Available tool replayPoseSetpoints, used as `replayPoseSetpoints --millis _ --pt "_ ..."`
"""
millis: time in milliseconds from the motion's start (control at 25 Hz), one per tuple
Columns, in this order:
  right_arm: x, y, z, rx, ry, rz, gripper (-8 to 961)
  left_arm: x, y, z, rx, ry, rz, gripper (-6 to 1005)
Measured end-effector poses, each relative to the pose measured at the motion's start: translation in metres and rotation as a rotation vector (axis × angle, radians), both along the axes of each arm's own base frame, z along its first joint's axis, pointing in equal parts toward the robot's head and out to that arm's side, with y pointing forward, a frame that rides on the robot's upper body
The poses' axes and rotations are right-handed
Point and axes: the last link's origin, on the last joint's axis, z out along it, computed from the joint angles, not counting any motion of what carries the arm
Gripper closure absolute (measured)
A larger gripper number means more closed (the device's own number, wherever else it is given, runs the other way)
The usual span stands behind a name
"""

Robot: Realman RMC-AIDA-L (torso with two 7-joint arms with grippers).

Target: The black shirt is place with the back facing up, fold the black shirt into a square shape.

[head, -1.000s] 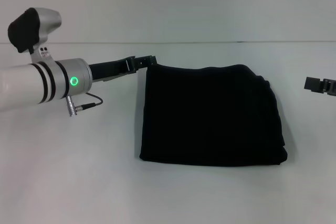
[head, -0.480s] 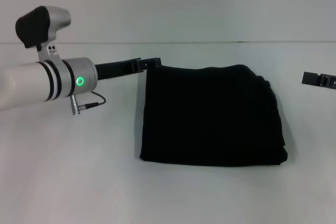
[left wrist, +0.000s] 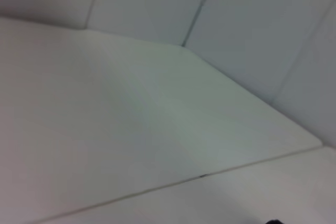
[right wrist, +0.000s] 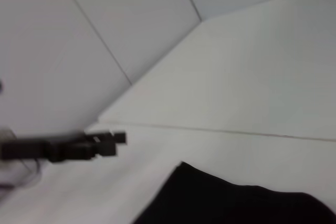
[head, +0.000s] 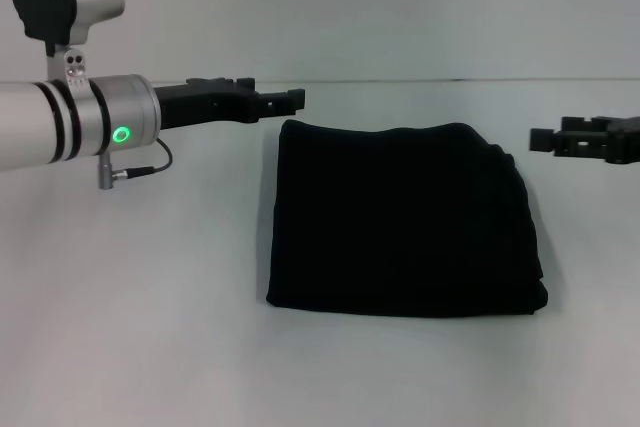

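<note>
The black shirt (head: 400, 217) lies folded into a rough square on the white table, its plain side up and no lettering showing. My left gripper (head: 295, 98) hangs level in the air just beyond the shirt's far left corner, clear of the cloth. The right wrist view shows that same left gripper (right wrist: 118, 140) above a corner of the black shirt (right wrist: 231, 203). My right gripper (head: 538, 138) hovers to the right of the shirt's far right corner, apart from it. Neither gripper holds any fabric.
The white table (head: 150, 327) stretches around the shirt on all sides. Its far edge meets a pale wall (head: 400, 7). The left wrist view holds only the table top (left wrist: 131, 129) and wall panels. A grey cable (head: 140, 169) hangs under the left wrist.
My left gripper has lifted off the shirt's far left corner and levelled out. The right gripper has come in from the right edge towards the shirt. The shirt has not moved.
</note>
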Motion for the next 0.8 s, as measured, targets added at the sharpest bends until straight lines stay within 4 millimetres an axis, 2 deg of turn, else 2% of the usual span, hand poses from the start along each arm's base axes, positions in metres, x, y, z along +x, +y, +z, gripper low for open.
replayPoseSetpoints --millis 400,600,800 --pt "-0.036 0.020 -0.009 -0.013 -0.224 0.153 22 0.008 -0.009 0.012 -0.017 0.145 -0.247 94" --pt "-0.042 0.029 -0.011 -0.016 -0.279 0.158 22 0.012 -0.014 0.010 -0.067 0.219 -0.313 94" --pt "-0.047 0.033 -0.022 -0.040 -0.329 0.168 22 0.017 -0.024 0.002 -0.185 0.266 -0.381 95"
